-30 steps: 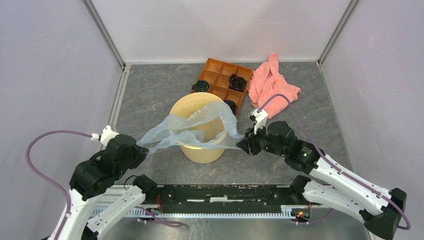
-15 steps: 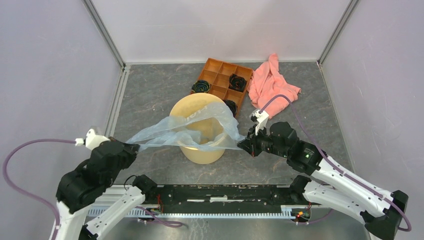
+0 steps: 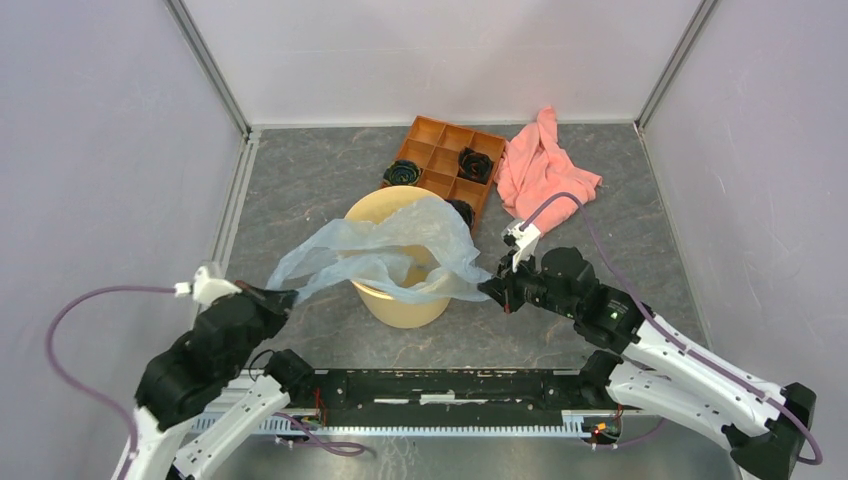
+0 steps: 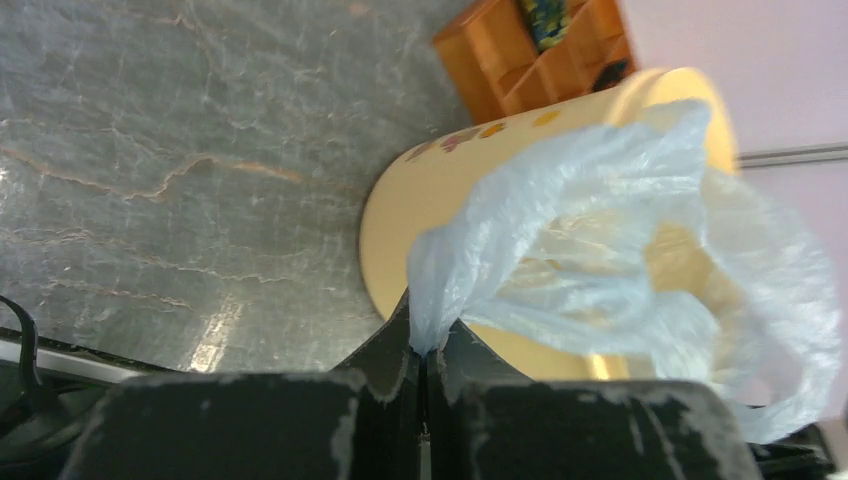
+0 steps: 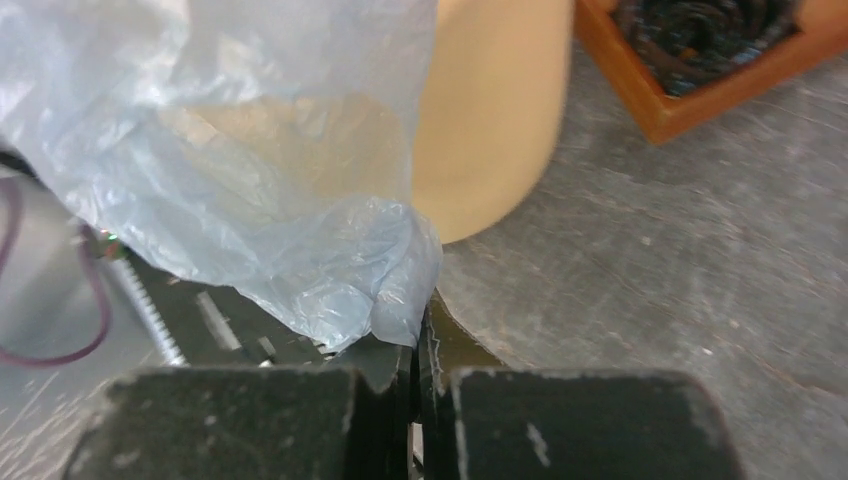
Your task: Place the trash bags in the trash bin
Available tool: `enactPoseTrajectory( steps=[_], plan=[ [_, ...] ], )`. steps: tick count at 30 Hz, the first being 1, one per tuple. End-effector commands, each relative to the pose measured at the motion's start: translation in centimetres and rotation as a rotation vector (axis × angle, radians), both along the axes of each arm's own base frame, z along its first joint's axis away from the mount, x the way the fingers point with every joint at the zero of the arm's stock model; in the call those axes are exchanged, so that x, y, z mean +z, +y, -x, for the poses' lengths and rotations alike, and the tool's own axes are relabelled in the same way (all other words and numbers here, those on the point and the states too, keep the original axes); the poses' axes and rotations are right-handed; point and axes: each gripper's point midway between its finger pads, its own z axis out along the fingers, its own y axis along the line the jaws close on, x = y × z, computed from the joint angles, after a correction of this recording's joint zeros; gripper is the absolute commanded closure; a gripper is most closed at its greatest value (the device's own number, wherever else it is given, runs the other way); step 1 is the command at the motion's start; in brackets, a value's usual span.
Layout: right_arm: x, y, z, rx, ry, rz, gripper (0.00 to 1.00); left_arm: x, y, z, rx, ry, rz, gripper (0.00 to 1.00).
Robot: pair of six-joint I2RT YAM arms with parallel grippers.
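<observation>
Top external: the left end effector (image 3: 284, 296) and right end effector (image 3: 489, 290) pinch the trash bag (image 3: 395, 238) between them, over the trash bin (image 3: 405, 309).

Left arm (image 3: 195, 365) and right arm (image 3: 690, 365): white lower links, black blocky joints and wrists. Thin purple cable (image 3: 120, 290) from a white plug (image 3: 207, 283) at each wrist. Small green light (image 3: 607, 313) on right forearm. Matt black fingers (image 4: 385, 365), scuffed grey along edges.

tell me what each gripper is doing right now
left gripper: shut on the bag, pinching its left end
right gripper: shut on the bag, pinching its right end
</observation>
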Motion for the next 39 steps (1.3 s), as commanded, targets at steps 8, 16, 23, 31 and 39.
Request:
enactPoseTrajectory(
  steps=[8, 16, 23, 31, 39],
  plan=[
    [-0.1, -3.1, -5.6, -0.231, -0.19, 0.183, 0.77, -6.3, -3.0, -4.3, -0.075, 0.249, -0.292, 0.98],
    [5.7, -3.5, -3.0, -0.006, -0.317, 0.271, 0.17, -6.0, -5.2, -5.1, -0.227, 0.2, -0.327, 0.96],
    [13.9, -0.5, -2.3, 0.12, -0.455, 0.17, 0.06, -5.0, -4.6, -4.3, -0.233, 0.179, -0.322, 0.9],
    [14.8, 4.6, -5.1, 0.022, -0.543, 0.379, 0.06, -4.5, -4.4, -3.9, -0.235, 0.178, -0.317, 0.86],
    [13.8, 3.1, -7.1, -0.259, -0.655, 0.635, 0.25, -2.2, -3.8, -1.7, -0.258, 0.191, -0.277, 0.43]
  ],
)
